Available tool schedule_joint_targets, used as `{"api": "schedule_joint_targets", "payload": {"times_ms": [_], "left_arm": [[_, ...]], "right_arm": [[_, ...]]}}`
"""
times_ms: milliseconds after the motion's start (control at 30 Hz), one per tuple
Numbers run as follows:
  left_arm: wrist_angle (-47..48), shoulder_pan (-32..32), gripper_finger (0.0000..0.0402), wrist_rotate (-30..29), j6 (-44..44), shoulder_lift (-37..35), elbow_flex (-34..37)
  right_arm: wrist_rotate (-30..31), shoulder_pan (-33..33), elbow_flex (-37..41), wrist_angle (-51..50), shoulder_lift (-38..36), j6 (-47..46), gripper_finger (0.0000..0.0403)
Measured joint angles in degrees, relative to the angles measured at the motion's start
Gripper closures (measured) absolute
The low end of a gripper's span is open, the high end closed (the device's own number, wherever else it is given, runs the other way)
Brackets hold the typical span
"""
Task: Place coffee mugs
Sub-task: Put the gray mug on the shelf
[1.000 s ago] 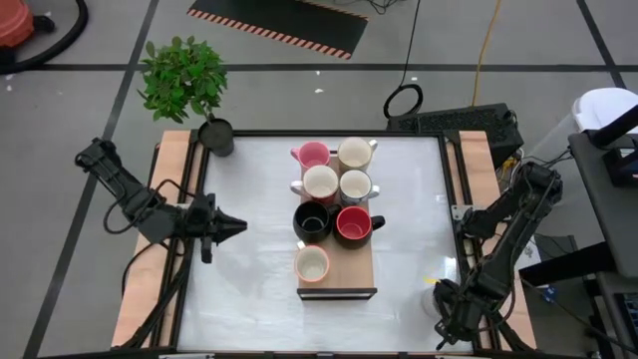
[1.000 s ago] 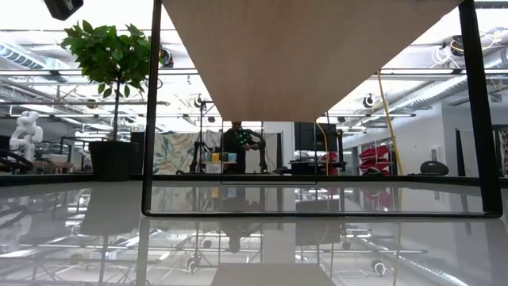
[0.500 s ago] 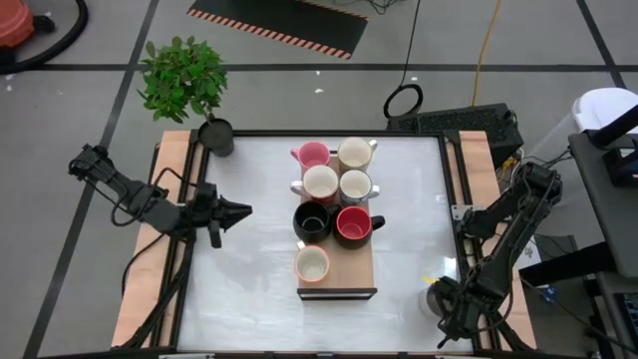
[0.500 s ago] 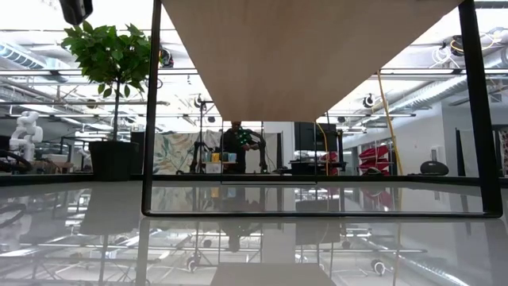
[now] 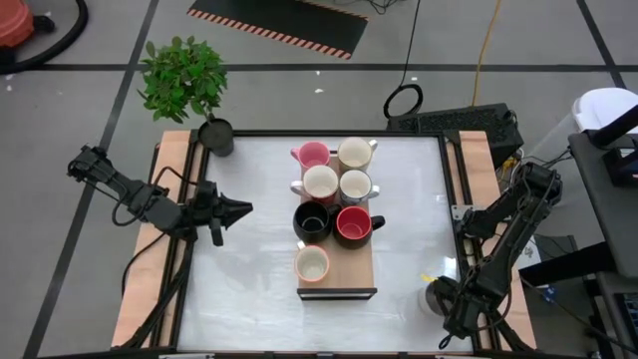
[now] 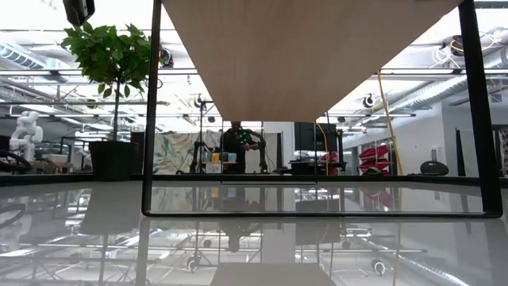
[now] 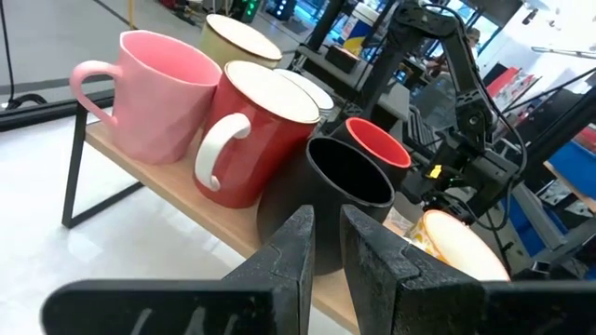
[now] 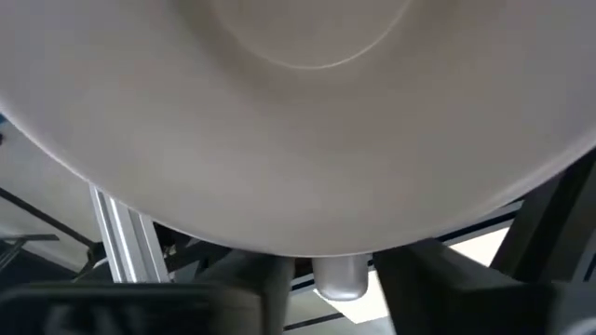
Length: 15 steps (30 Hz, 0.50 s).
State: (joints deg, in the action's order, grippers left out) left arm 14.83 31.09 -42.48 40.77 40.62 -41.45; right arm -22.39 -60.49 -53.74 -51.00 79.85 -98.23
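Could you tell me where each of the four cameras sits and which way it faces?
High view: overhead, straight down on the white table; both arms show, left end effector beside the wooden shelf of mugs, right end effector at the table's near right corner.
Low view: table height, level under the shelf's board into the room; one dark arm part at the top.
Left wrist view: past its near-shut fingers toward the pink mug and black mug.
Right wrist view: filled by a pale mug.
Shared: high and left wrist views both show the shelf's mugs.
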Motion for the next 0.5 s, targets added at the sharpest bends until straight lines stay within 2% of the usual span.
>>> {"api": "schedule_joint_targets", "payload": {"times_ms": [167,333,500], "left_arm": [[0.02,0.00,0.0341,0.00,-0.66,-0.01,0.00],[0.10,0.00,0.0341,-0.02,-2.60,0.00,0.00],[0.18,0.00,0.0341,-0.04,-3.58,0.00,0.00]], "right_arm": [[0.05,0.01,0.00,1.66,0.00,-0.20,0.0358],[0.11,0.46,-0.25,4.64,-0.29,-1.77,0.0361],[2.77,0.87,-3.32,1.68,-1.70,-5.05,0.0361]]}}
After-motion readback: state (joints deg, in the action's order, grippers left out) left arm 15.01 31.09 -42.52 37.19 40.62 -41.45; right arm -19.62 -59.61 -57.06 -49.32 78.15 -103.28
